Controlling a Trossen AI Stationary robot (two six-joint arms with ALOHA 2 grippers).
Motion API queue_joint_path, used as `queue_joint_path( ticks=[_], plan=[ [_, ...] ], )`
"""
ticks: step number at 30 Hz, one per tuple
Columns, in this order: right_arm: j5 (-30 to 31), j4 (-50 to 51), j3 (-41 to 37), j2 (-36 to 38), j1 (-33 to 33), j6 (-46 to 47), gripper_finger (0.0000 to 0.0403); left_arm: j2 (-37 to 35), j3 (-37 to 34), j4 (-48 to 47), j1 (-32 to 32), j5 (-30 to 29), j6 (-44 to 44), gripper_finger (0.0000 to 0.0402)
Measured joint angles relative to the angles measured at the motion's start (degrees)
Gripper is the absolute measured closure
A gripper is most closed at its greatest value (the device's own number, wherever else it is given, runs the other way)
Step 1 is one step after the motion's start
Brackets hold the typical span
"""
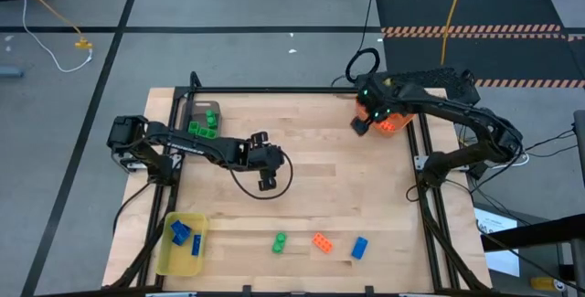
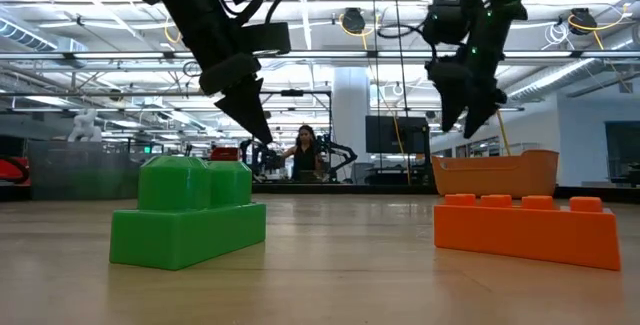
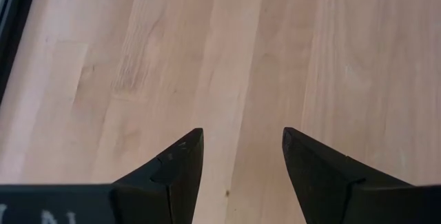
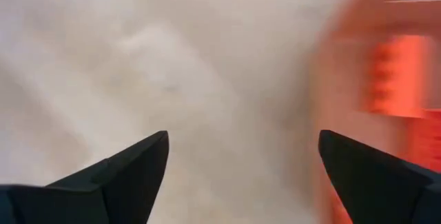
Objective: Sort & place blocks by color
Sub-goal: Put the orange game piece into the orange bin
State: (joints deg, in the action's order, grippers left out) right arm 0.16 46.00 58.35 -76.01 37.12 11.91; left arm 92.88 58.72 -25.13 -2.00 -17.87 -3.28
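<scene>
The left gripper [image 1: 266, 183] hangs over the bare middle of the pale wooden table [image 1: 347, 187], its two dark fingers [image 3: 180, 165] spread apart with nothing between them and only wood grain beneath. Open board lies all round it.

The right gripper [image 1: 358, 125] hovers at the table's far right corner, just beside the orange plastic bin [image 1: 390, 120], fingers wide apart and empty; orange bricks lie blurred inside that bin.

Along the near edge three small studded plastic blocks sit apart in a row: a green block [image 1: 279, 241], an orange block [image 1: 322, 241] and a blue block [image 1: 359, 247].

At the near left corner the yellow plastic bin [image 1: 168, 255] holds blue bricks [image 1: 180, 233]. At the far left, the grey bin [image 1: 196, 110] holds green bricks [image 1: 205, 125].
</scene>
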Motion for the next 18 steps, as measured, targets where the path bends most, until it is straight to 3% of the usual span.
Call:
queue_joint_path(
  ticks=[10,18],
  plan=[
    [-1.86,-2.54,-3.39,0.02,-23.12,9.55,0.0055,0.0,0.0,-0.32,-0.02,0.0,-4.35,0.0201],
    [-0.01,-12.37,-4.31,-0.65,-40.6,21.06,0.0055,0.0,0.0,-0.32,0.77,-0.02,-4.84,0.0201]
  ],
)
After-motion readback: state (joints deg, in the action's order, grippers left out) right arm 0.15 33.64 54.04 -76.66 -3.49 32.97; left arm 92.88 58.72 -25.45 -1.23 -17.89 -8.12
